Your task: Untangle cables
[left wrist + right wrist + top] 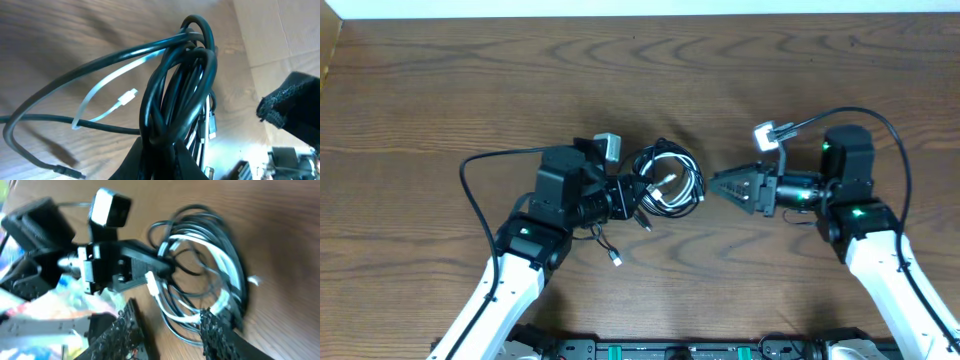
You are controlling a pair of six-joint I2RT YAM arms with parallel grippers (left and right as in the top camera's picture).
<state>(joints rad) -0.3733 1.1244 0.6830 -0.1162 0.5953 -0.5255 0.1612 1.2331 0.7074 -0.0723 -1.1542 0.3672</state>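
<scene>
Cables (pixel 670 182) held up in one knot above the tabletop (pixel 440 90), left side gripping, right side open

Left fingers (pixel 623 197) are clamping the black coil. The right fingers (pixel 220 339) are partly open, holding nothing, pointing at the coil from just beside it. I'm thinking the right side should be going for the white cable (pixel 102 86) only, pinching one strand near its plug (pixel 128 96) and easing it out slowly while the left is anchoring. Grabbing black loops too is probably just tightening everything.

Tangled black and white cables (pixel 672 192), coiled
</scene>
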